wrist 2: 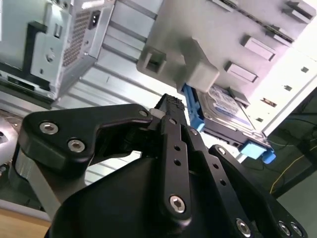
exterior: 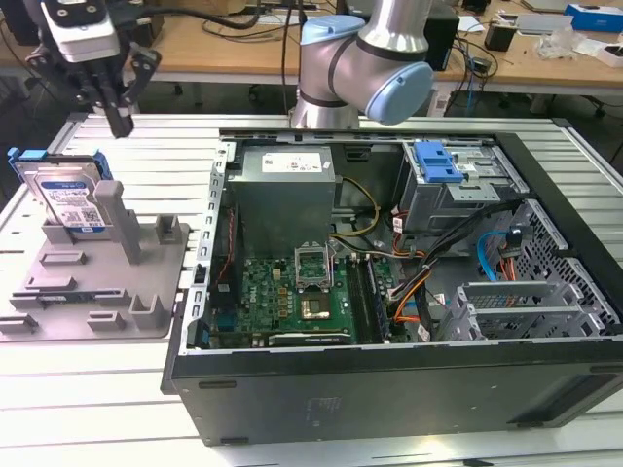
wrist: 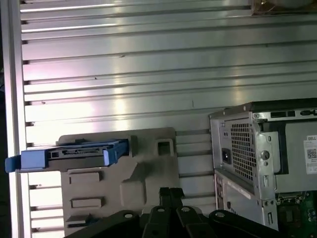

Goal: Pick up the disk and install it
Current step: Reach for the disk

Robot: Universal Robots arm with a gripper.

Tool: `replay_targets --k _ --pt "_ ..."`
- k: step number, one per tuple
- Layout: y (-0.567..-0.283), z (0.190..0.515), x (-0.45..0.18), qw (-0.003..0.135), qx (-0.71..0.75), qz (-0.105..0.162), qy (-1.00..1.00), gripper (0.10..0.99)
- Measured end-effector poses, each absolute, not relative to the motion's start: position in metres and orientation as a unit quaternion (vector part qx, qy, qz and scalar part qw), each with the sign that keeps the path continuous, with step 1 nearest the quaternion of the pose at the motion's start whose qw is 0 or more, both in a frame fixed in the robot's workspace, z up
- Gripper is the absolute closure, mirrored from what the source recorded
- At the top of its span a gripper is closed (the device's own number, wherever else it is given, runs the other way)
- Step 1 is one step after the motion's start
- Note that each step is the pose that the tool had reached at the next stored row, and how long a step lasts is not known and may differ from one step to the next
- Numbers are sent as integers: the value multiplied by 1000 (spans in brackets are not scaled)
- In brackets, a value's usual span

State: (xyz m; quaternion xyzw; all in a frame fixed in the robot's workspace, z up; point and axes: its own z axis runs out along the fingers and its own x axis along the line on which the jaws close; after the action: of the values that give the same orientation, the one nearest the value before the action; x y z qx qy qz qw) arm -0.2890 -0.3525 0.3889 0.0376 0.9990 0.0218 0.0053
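The pick-up step is in hand, and only at its approach: nothing is grasped yet. The disk [exterior: 70, 199] stands on edge in the holder [exterior: 107, 292], propped in a slot at the holder's far end, with its blue rail along the top edge. The holder lies on the slatted surface [exterior: 97, 389].

The gripper [exterior: 121, 125] hangs above the holder's disk end, clear of the disk and not touching it. Its fingers [wrist 2: 173, 144] are drawn narrow, the tips meeting with nothing between them, as both wrist views show.

The open case [exterior: 389, 389] sits just beside the holder, on the exterior view's right of it. The drive bay [exterior: 458, 190] inside it is well apart from the holder, so installing has not begun.

By my judgement, taking the disk calls for the fingers to spread wider than the disk is thick. They would then line up with its flat faces and come down over its top edge. The holder's upright post stands close beside the disk, so a skewed descent could knock one or the other.
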Motion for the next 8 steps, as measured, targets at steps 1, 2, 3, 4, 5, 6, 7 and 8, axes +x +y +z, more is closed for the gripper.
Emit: replay_targets --k 1,2,3,4,5,6,7,8 --pt "-351 389 -294 5 38 22 999 980" --pt "-349 388 -297 5 38 22 999 980" --pt "-348 388 -301 4 38 22 999 980" --pt "-346 388 -304 4 38 22 999 980" --pt "-345 388 -307 4 38 22 999 980" --pt "-342 387 -312 3 38 22 999 980" --pt "-341 387 -315 3 38 22 999 980" --pt "-340 387 -318 2 38 22 999 980"
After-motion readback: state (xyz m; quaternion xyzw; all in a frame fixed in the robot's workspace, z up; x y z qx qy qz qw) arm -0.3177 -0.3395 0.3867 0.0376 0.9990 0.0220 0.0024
